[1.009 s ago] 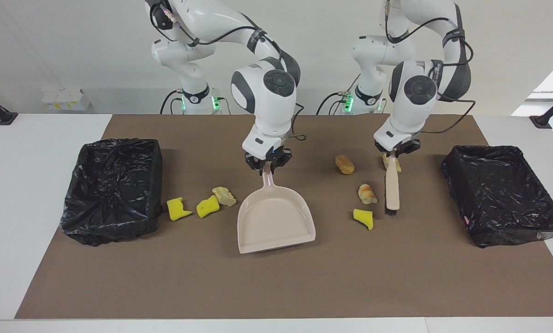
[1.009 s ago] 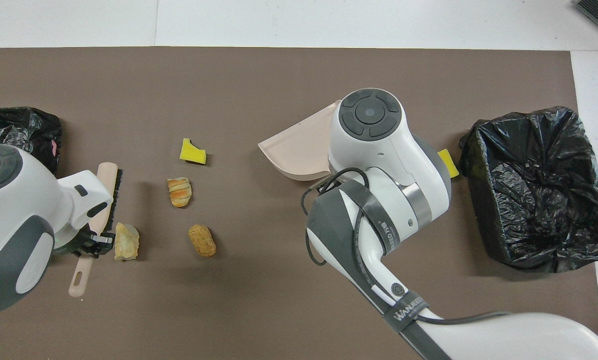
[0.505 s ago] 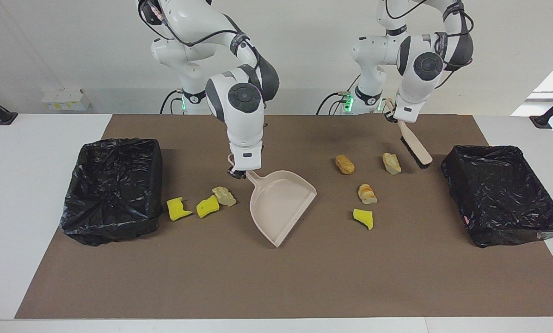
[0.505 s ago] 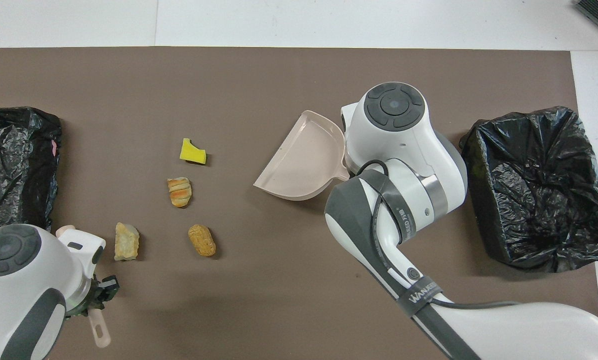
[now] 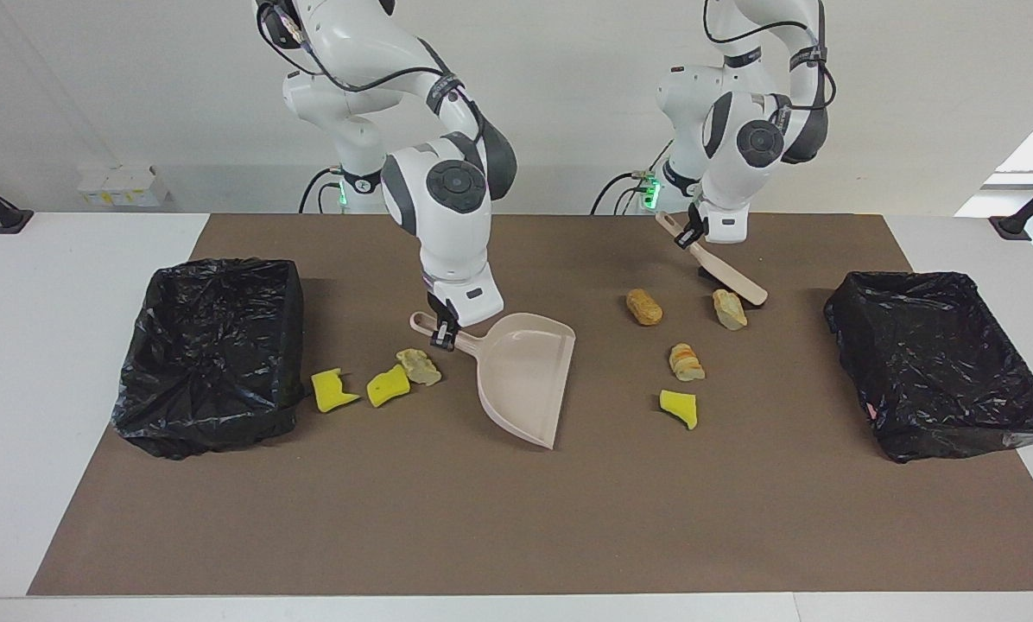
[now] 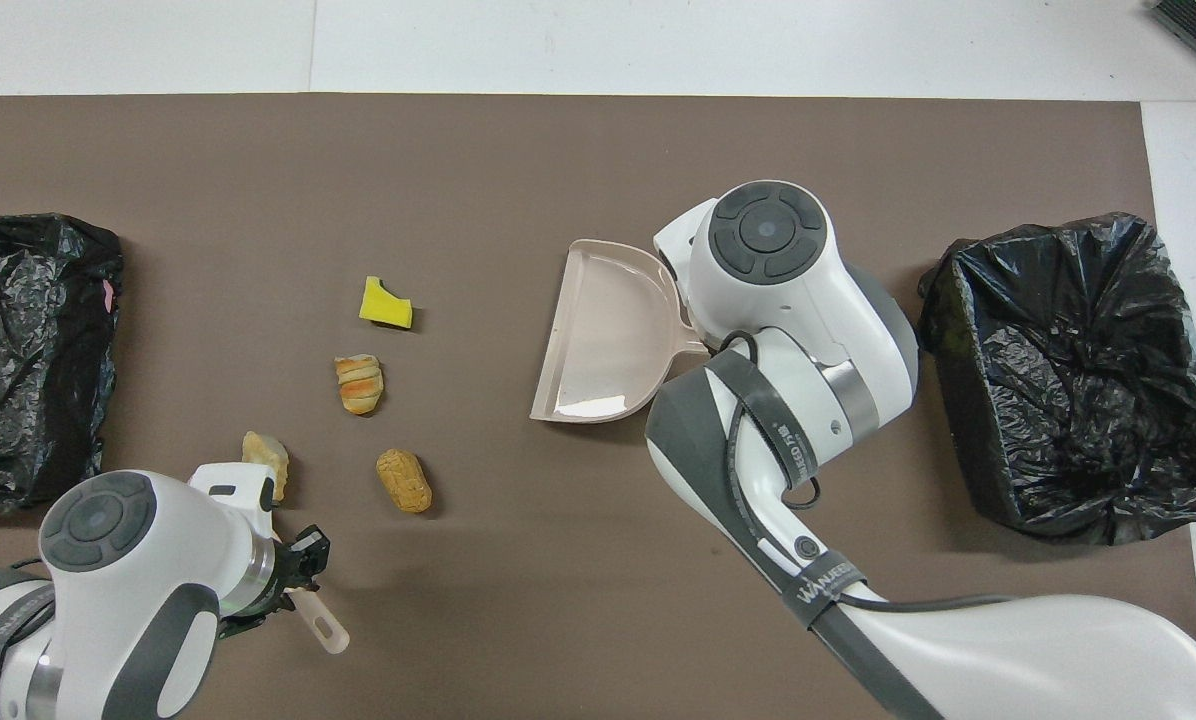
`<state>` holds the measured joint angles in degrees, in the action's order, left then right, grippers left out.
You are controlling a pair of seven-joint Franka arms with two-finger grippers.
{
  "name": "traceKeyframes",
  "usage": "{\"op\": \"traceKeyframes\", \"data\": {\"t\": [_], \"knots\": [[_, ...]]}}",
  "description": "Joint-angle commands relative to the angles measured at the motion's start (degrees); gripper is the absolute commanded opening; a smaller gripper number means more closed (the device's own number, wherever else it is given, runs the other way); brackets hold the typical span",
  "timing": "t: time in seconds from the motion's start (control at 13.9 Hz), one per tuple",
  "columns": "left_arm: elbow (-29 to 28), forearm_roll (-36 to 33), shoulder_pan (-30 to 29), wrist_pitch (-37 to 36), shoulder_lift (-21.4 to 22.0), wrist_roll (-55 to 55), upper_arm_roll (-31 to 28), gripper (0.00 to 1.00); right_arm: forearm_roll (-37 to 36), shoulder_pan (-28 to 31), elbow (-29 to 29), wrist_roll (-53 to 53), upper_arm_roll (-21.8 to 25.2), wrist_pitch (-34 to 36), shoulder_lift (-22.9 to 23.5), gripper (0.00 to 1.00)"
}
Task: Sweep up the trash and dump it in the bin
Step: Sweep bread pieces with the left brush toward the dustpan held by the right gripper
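My right gripper (image 5: 441, 333) is shut on the handle of the beige dustpan (image 5: 521, 371) (image 6: 608, 340), whose mouth faces the left arm's end of the table. My left gripper (image 5: 687, 235) (image 6: 293, 575) is shut on the handle of the brush (image 5: 728, 275), which slants down with its head right beside a beige lump (image 5: 729, 309) (image 6: 265, 460). More trash lies near it: a brown lump (image 5: 643, 307), a striped lump (image 5: 686, 362) and a yellow chunk (image 5: 680, 408). Two yellow chunks (image 5: 333, 390) (image 5: 388, 385) and a pale lump (image 5: 418, 366) lie beside the dustpan handle.
Two bins lined with black bags stand on the brown mat, one bin (image 5: 210, 354) (image 6: 1078, 380) at the right arm's end and the other bin (image 5: 940, 363) (image 6: 28, 350) at the left arm's end.
The right gripper has turned the dustpan so its mouth faces the left arm's end. The left gripper lowered the brush, swung it toward the robots and brought its head down by the beige lump.
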<state>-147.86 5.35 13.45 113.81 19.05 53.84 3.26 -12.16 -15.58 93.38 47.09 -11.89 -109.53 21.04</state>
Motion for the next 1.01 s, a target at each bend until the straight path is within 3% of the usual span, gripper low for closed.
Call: {"op": "traceKeyframes", "data": {"t": [0.0, 0.36, 0.72, 0.94], "knots": [[7.04, 2.98, 1.49, 2.45, -7.42, -6.43, -0.45, 0.0, -7.31, -2.86, 0.4, 2.82, -0.41, -4.36, 2.76, 0.0], [11.88, 4.58, 4.92, 8.88, -16.05, -15.31, -0.45, 0.0, -9.63, -3.66, 0.31, 3.97, -0.59, -8.95, 5.32, 0.0], [13.74, 4.67, 4.92, 8.44, -17.12, -33.95, -0.36, 0.0, -9.28, -3.49, 0.39, 3.97, -0.59, -10.62, 5.68, 0.0], [13.83, 4.67, 8.08, 9.58, -17.12, -36.7, -0.36, 0.0, -9.02, -3.58, 0.39, 3.97, -0.59, -10.62, 5.68, 0.0]]}}
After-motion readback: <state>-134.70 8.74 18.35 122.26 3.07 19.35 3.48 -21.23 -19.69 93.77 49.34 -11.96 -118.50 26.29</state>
